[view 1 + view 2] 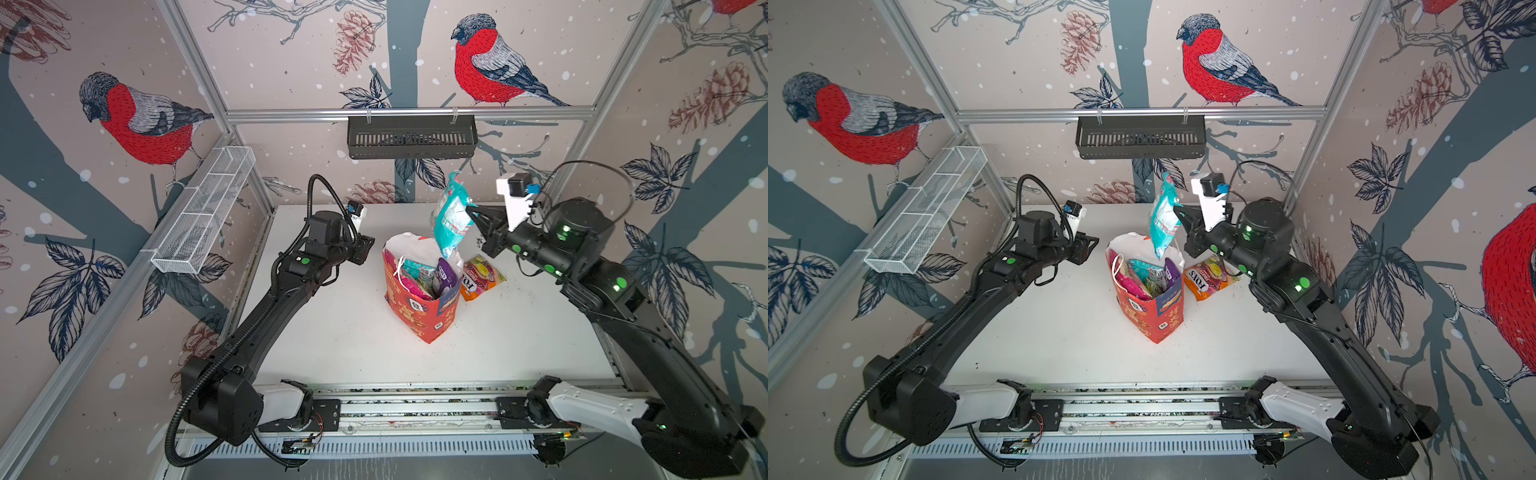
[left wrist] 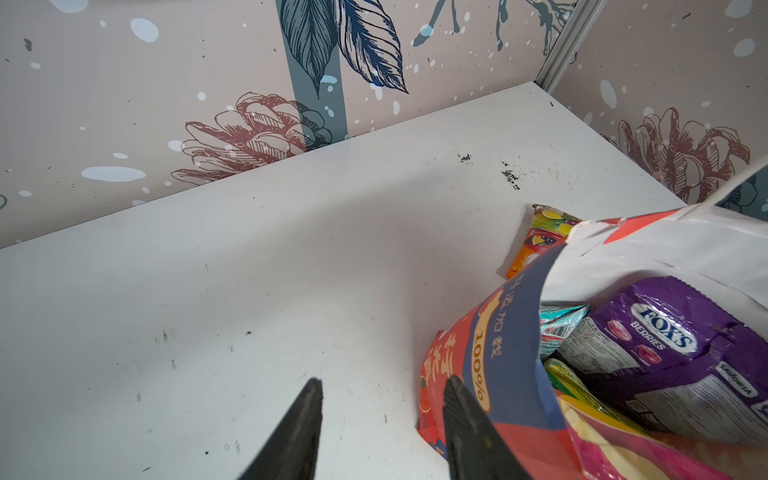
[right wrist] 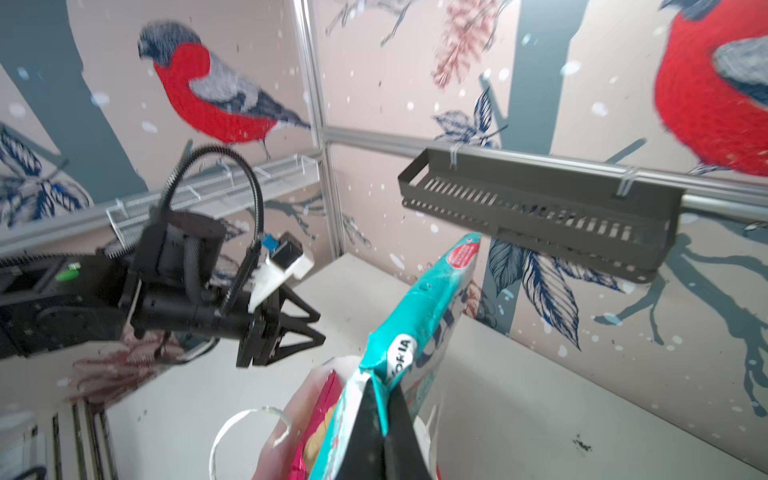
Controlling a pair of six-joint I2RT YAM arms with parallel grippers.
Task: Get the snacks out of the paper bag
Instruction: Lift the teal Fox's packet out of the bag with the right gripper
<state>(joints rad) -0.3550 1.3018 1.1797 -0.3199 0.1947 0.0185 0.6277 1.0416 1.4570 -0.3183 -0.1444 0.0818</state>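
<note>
**jo:** ok so what was on the left side?

**mk:** Far left was just a white wire basket [image 1: 203, 212] hooked onto the wall frame. Next came the left gripper [image 2: 381, 395], hanging at about rim height just beside the paper bag [image 1: 419, 316]. Its fingers were spread with nothing between them. In the left wrist view one finger overlapped the bag's wall, and honestly I couldn't tell if it touched.

**jo:** and the bag itself?

**mk:** It stood upright around the middle of the white table [image 1: 324, 340] with its mouth wide open. Inside you could see the pink chip bag [image 2: 598, 453] against the left side. A second teal pack [image 2: 561, 322] was in the middle. The purple pack [image 2: 665, 345], the FOX'S BERRIES one, was toward the right.

**jo:** anything actually out of it?

**mk:** Yep. A teal pack [image 1: 451, 216] hung in the air over the far right part of the bag's mouth, long side up. The right gripper [image 1: 471, 206] had it pinched by its right edge, fingers pressed together on the wrapper. Its bottom tip lined up with the bag's opening in both top views, but I couldn't tell whether it had cleared the rim. A black shelf [image 1: 411, 137] hung on the back rail, up behind it.

**jo:** and right of that?

**mk:** An orange pack [image 1: 482, 276] lay flat on the table just beside the bag's right side, under the right arm.
</note>
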